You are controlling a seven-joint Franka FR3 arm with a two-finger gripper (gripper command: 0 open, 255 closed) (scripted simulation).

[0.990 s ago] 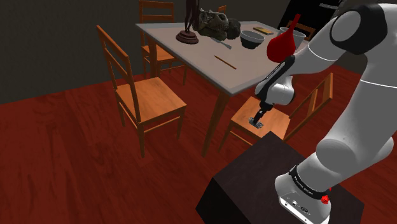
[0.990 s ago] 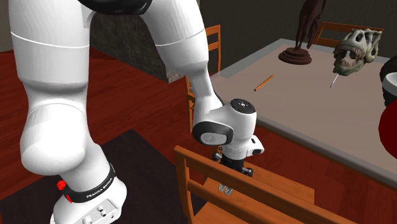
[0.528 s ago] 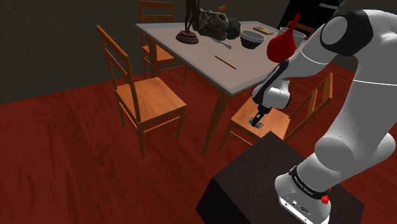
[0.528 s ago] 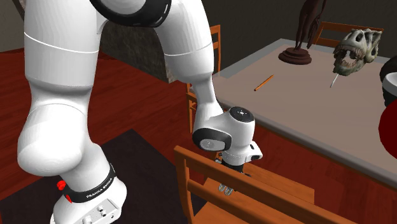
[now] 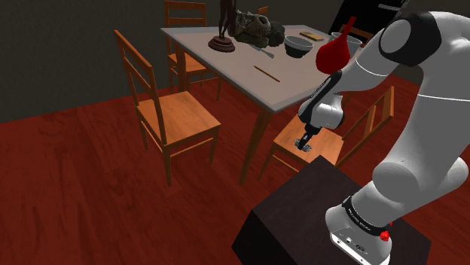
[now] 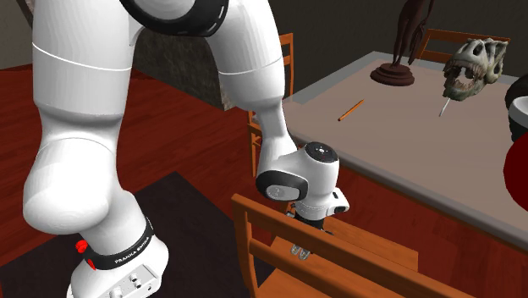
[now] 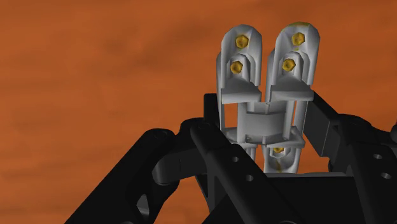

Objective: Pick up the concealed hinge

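- Shoulder view: compared with a second ago, the arm's upper links sit further toward the view's left, and the gripper point(image 5: 304, 142) has barely moved. You will find no change since the half-second frame. The gripper hangs over the orange wooden seat of the chair point(image 5: 289, 141), beside the grey counter point(image 5: 248, 64).
- Second exterior view: the white wrist sits lower than a second ago, close behind the chair's top rail point(image 6: 338, 245). The concealed hinge point(image 6: 298, 250) shows as a small pale metal piece just below that rail, under the wrist.
- Wrist view: the black fingers point(image 7: 159, 168) are closed against both sides of the hinge and grip it.
- The hinge is grey-white metal. It has two round-topped arms side by side, each with brass-coloured hex screw heads, joined by a blocky middle.
- Smooth orange wood lies behind the hinge. You cannot tell whether the hinge touches the seat.
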